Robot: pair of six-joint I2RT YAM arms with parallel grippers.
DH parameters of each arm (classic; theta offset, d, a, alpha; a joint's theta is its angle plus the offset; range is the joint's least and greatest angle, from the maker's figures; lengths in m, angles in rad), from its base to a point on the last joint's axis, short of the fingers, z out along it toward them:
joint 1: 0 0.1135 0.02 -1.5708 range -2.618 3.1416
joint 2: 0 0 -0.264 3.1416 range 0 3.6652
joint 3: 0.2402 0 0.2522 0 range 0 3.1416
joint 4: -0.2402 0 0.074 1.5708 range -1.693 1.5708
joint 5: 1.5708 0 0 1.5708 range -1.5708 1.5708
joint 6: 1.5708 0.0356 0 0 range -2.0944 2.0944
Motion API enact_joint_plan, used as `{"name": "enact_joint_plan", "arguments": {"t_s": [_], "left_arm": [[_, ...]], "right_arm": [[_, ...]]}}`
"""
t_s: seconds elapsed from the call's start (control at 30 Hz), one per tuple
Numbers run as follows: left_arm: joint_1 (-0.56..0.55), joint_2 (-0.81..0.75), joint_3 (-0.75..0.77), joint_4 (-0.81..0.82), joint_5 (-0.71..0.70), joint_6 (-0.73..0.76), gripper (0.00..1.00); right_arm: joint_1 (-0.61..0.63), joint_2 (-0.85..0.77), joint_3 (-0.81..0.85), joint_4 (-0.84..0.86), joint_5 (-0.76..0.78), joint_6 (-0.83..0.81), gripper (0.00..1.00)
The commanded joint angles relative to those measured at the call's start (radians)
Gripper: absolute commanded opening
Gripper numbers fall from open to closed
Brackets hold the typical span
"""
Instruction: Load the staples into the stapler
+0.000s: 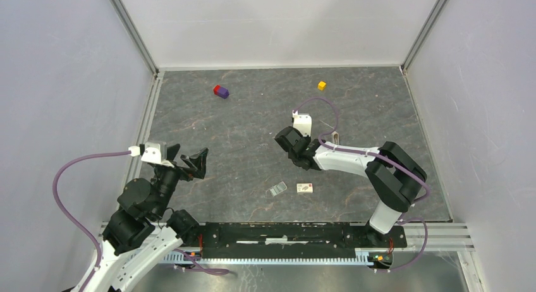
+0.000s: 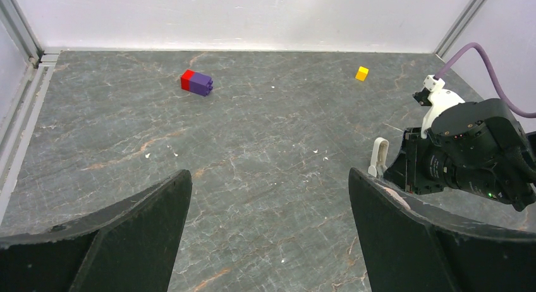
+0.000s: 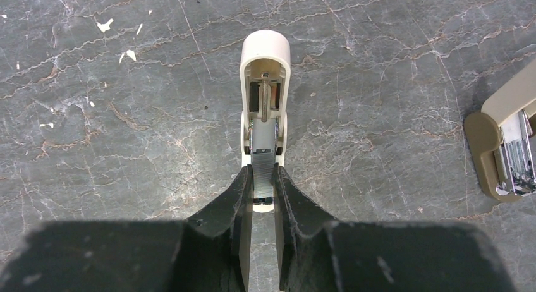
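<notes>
We see the stapler (image 3: 265, 52) lying open on the table (image 3: 126, 115), straight ahead of the right gripper (image 3: 262, 179). Its metal channel runs back btw the fingertips. In that channel sits a strip of staples (image 3: 262, 158) (grey and finely ribbed, so staples by the look of it). The right fingers stand narrow, pinched on the strip's near end. Past the strip is the stapler's cream plastic arm, w/ a rounded tip and a hollow underside showing a thin metal bar.

Off to the right of those fingers, well apart, lies a beige piece (image 3: 499, 121) w/ a shiny metal trough in it. We can't tell what the trough holds.

Back from the right fingers, toward the arm bases, a small box (image 1: 305, 188) and a clear case (image 1: 277, 189) lie near each other. Contents are too small to tell.

The left gripper (image 2: 268, 178) has its black, curved fingers spread wide over grey, veined, stone-look tabletop. Far ahead of its left finger lies a red-and-purple block (image 2: 197, 83). Far ahead of its right finger is a yellow cube (image 2: 361, 73).
</notes>
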Motion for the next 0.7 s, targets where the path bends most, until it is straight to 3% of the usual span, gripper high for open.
{"name": "enact_joint_plan", "arguments": {"t_s": [0.0, 0.67], "left_arm": [[0.001, -0.005, -0.009, 0.046, 0.015, 0.035, 1.0], [0.001, -0.008, -0.008, 0.046, 0.015, 0.036, 1.0]], "right_arm": [[-0.004, 0.013, -0.009, 0.028, 0.01, 0.023, 0.2], [-0.01, 0.006, -0.034, 0.056, -0.005, 0.03, 0.2]]}}
